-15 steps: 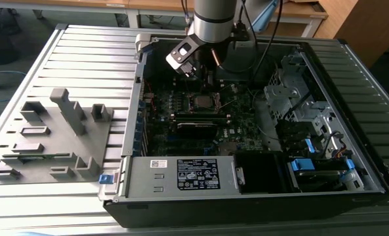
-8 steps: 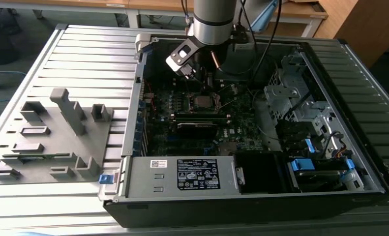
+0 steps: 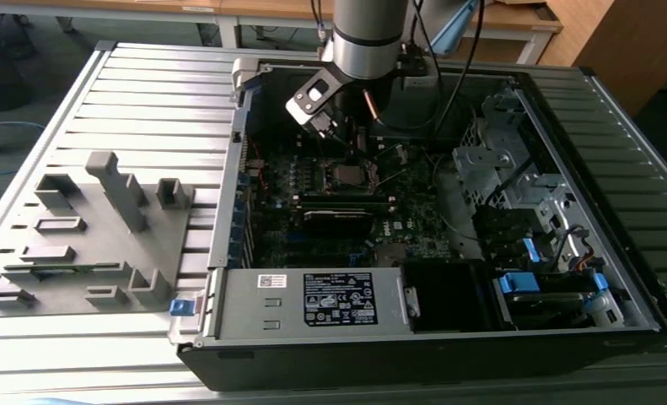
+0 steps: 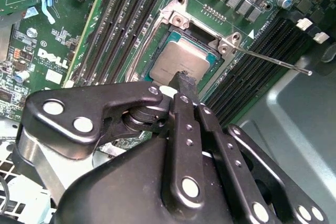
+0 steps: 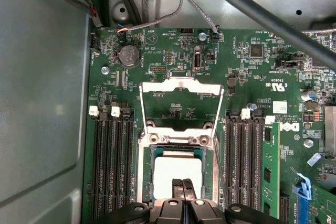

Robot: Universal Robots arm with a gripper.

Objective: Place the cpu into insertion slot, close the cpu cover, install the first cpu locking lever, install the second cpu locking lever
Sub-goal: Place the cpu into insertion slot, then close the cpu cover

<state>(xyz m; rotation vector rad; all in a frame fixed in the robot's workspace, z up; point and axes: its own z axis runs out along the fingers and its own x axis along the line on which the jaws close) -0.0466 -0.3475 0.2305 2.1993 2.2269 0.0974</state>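
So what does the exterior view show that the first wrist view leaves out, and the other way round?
Exterior view: the whole open case on a slatted table, a grey fixture on that view's left, and the arm reaching in from above. First wrist view: close detail, with the cpu cover lying open, the cpu seated in its socket, a coin battery, and the shut gripper over the cpu. Both: the motherboard and the socket.

cpu (image 5: 176, 170): silver-grey | cpu cover (image 5: 181, 84): silvery | motherboard (image 5: 252, 77): green | fingers (image 5: 178, 188): black | table (image 3: 142, 101): grey, ribbed
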